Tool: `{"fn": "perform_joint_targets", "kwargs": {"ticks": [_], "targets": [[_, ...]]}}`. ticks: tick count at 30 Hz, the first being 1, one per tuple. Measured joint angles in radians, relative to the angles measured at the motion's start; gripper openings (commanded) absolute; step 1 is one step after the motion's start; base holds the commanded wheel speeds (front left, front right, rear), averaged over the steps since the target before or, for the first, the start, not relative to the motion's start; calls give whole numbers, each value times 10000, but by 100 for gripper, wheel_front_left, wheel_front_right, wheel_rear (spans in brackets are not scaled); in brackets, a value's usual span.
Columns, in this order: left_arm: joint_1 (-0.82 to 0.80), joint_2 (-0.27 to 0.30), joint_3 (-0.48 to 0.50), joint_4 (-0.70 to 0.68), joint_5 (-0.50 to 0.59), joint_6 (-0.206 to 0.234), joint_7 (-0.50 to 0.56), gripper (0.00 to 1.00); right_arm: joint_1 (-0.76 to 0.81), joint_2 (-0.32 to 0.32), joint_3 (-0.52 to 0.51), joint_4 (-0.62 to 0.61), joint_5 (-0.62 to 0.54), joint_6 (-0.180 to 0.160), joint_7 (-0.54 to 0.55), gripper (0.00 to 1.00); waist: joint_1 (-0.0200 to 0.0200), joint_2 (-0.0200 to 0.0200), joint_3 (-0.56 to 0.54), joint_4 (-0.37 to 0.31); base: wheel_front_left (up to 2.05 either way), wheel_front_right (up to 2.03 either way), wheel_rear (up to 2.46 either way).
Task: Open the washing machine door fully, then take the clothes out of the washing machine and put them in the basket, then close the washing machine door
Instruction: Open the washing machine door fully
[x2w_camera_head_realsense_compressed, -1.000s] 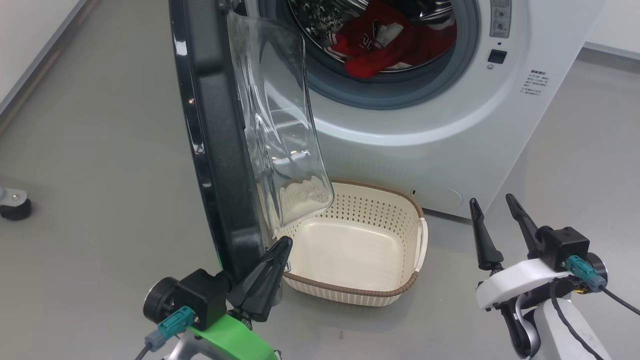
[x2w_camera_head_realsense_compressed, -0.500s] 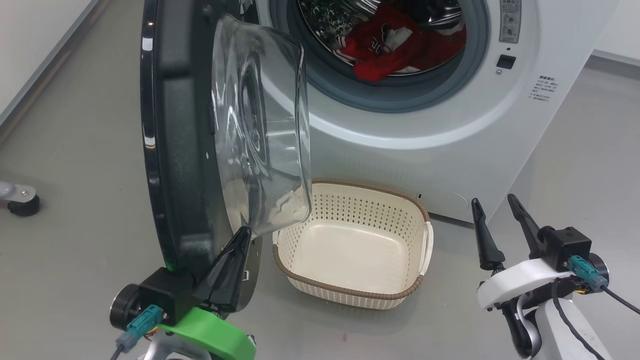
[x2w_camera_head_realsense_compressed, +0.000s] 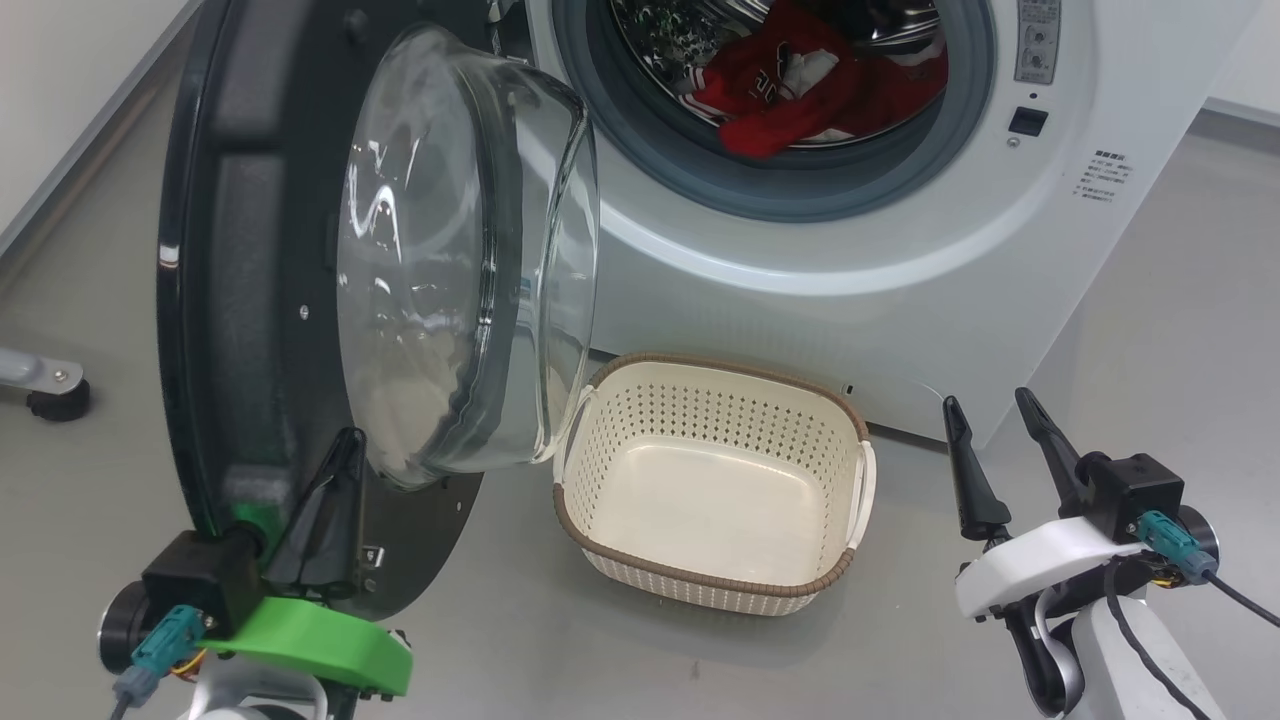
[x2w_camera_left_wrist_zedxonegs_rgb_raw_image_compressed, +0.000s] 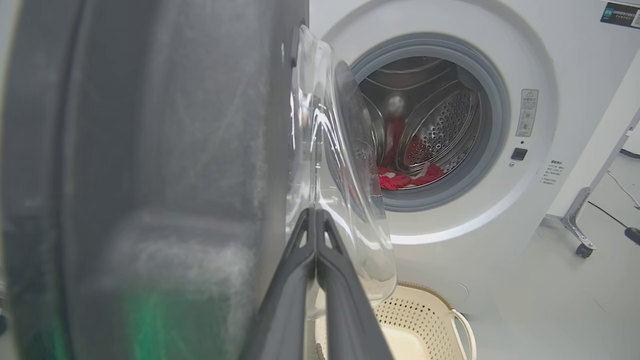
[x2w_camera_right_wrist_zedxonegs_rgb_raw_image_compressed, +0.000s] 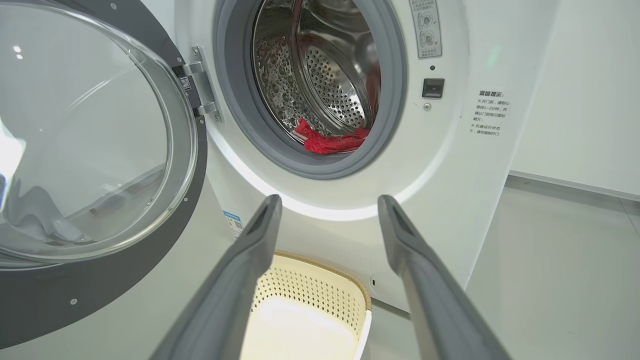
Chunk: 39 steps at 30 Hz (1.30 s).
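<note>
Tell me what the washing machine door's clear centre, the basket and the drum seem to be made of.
Washing machine door centre: clear glass or hard plastic, glossy; see-through with sharp highlights.
Basket: cream moulded plastic, matte; regular punched holes, brown woven-look rim.
Drum: likely stainless steel, shiny; mirror reflections, perforations.

Mismatched wrists, matching fingers
The left gripper (x2w_camera_head_realsense_compressed: 347, 445) wears a bright green bracket (x2w_camera_head_realsense_compressed: 320, 645), the right gripper (x2w_camera_head_realsense_compressed: 986, 402) a white shell (x2w_camera_head_realsense_compressed: 1030, 570); both have long dark tapered fingers (x2w_camera_head_realsense_compressed: 970, 480), black blocks (x2w_camera_head_realsense_compressed: 1135, 495) and teal connectors (x2w_camera_head_realsense_compressed: 1160, 530) trailing cables (x2w_camera_head_realsense_compressed: 1240, 600).
</note>
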Motion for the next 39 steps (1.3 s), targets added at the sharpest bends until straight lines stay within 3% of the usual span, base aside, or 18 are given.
{"fn": "perform_joint_targets", "kwargs": {"ticks": [20,39], "targets": [[-189,90,2036,788,-585,98,-978,0,-172,4,-38,-123,-368,10,0,100,0,0,547,-180,0,0,0],[-1491,198,3902,2456,-1135,138,-1779,0,-711,-221,-194,-282,-543,38,0,100,0,0,1470,-357,0,0,0]]}}
